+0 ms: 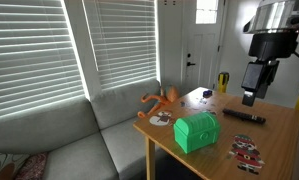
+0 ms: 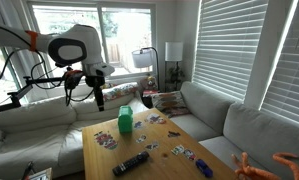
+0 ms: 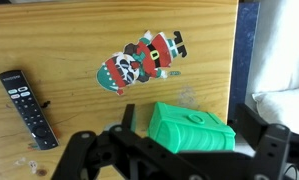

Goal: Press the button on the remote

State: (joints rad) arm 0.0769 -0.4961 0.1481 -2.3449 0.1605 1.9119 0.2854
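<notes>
the gripper (image 1: 251,98) hangs high, jaws apart (holding nothing); the remote (image 3: 27,105) lies flat, buttons upward, ready for pressing.

Surface: light wooden table (image 3: 59,35) | by one edge: green chest-shaped box (image 3: 192,128) | near it: flat red-green-white Christmas figure (image 3: 144,60) | well apart: slim black bar-shaped remote (image 3: 27,107) | on the sofa beside the table: orange tentacled toy (image 1: 164,98)
</notes>
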